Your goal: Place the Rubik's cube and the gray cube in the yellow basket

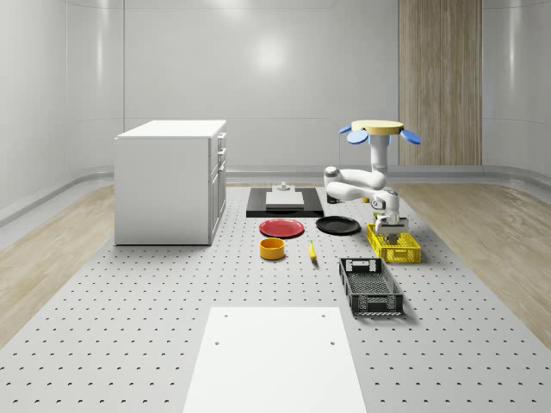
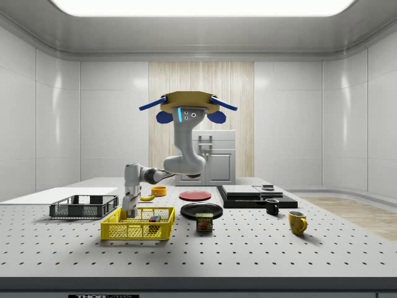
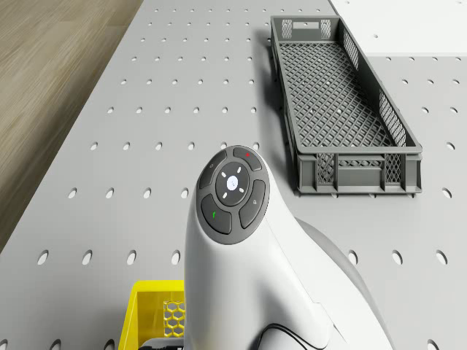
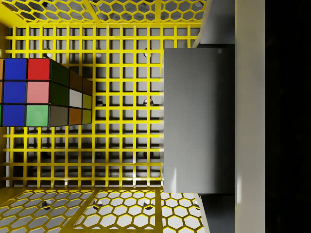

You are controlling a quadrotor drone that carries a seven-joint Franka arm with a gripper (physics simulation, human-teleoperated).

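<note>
Lowering gray cube into basket, right of centre in whole-scene view; drone hovers above. Gripper jaws clamp the cube; Rubik's cube already inside. Next move probably: release, retract.

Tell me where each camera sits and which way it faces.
Whole-scene: high, off the robot, facing the table; drone hovers by the basket.
Side: table level; arm reaches into the basket.
Drone: looks down; arm, gray crate.
Wrist: inside basket; gray cube, Rubik's cube.
All share the basket.
</note>
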